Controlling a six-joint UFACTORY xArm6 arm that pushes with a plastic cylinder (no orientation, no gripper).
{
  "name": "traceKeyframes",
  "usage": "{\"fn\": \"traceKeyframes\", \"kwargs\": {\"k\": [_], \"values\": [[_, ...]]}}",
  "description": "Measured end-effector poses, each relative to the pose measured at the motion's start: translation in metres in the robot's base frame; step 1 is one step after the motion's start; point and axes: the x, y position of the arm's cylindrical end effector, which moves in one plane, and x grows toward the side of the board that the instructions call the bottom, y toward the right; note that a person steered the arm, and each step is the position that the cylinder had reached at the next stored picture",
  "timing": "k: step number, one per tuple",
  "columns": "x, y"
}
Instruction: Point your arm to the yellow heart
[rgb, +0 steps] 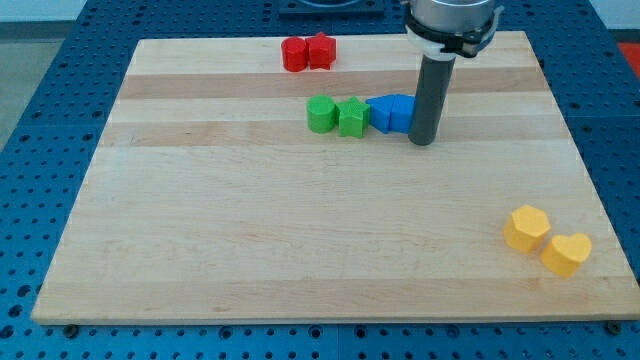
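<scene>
The tip (422, 141) stands at the far side just right of the blue blocks (391, 113), well apart from the yellow heart (566, 253) at the near right, so the pointing is not yet done; no pincer exists here.

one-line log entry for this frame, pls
tip at blue blocks' right edge | yellow heart bottom right, far from tip | yellow hexagon beside heart | target not reached

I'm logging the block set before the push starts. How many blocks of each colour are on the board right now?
Red: 2, one and another, at the view's top.
Green: 2, a rounded one and a star-like one.
Blue: 2, one and another, beside my tip.
Yellow: 2, a hexagon and the yellow heart.
Total: 8
</scene>
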Motion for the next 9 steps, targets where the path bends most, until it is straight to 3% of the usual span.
{"fn": "traceKeyframes", "kwargs": {"k": [1,3,5,7,9], "values": [[0.000,0.000],[0.061,0.004],[0.064,0.073],[0.079,0.180],[0.165,0.206]]}}
